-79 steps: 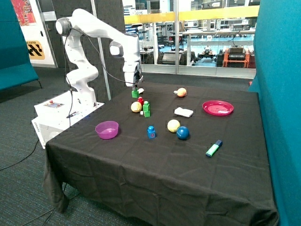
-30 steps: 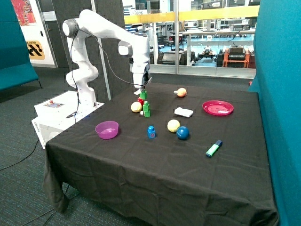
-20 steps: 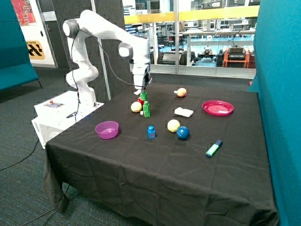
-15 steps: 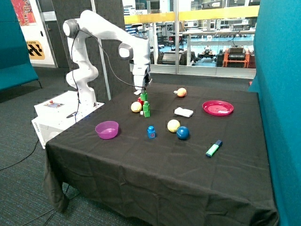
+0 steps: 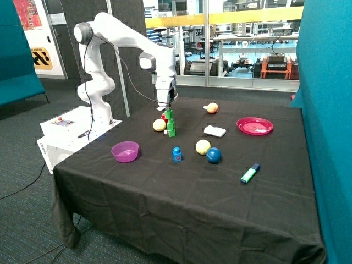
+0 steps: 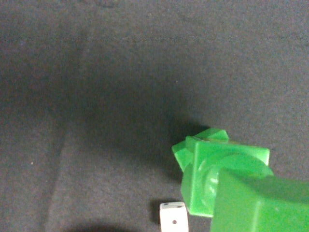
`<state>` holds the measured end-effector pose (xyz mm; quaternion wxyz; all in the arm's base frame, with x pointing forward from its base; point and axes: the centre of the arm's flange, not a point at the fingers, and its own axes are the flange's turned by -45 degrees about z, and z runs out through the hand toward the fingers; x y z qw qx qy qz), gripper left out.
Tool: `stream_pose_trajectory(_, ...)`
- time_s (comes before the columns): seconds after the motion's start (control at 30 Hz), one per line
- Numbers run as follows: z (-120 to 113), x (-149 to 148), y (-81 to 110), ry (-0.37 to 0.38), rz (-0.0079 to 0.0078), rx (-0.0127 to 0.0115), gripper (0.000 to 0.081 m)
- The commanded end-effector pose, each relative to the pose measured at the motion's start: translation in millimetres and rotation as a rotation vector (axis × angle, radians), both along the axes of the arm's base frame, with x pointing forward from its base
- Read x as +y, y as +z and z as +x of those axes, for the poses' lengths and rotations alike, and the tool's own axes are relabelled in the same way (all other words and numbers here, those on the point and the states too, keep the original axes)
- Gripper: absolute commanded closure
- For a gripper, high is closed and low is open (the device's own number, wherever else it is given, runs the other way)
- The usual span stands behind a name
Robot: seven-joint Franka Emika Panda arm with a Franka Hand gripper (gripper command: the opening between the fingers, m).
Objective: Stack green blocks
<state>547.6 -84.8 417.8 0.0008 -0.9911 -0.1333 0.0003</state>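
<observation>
Two green blocks (image 5: 171, 128) stand stacked on the black cloth beside a yellow ball (image 5: 159, 125). My gripper (image 5: 167, 108) is shut on the third green block (image 5: 168, 114) and holds it in the air just above the stack, slightly toward the robot base. In the wrist view the held block (image 6: 260, 203) fills the lower corner. The stack's top block (image 6: 207, 179) with its stud lies right under it, partly covered by it. The gripper's fingers do not show in the wrist view.
A red piece (image 5: 164, 117) and a small white die (image 6: 173, 216) lie by the stack. Also on the cloth are a blue studded block (image 5: 177, 154), a yellow ball (image 5: 203, 147), a blue ball (image 5: 213, 155), a purple bowl (image 5: 125, 151), a pink plate (image 5: 254, 126) and a teal marker (image 5: 249, 174).
The gripper has carried the green block a short way over to the two-block stack and has sunk slightly toward it in the last second.
</observation>
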Motion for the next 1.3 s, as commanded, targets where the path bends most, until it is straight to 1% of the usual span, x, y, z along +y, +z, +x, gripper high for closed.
stream_pose_trajectory(0.0,-0.7,-0.2,-4.2,0.0,-0.0015,-0.0008,0.0808)
stream_pose_trajectory(0.53,2.5,1.1,-7.4,0.006,-0.0015,-0.0009,0.0808)
stream_pose_trajectory(0.8,5.6,5.1,-9.5,0.02,-0.0015,-0.0009,0.0808)
stream_pose_trajectory(1.27,7.8,10.3,-12.9,0.021,-0.0015,-0.0009,0.0808)
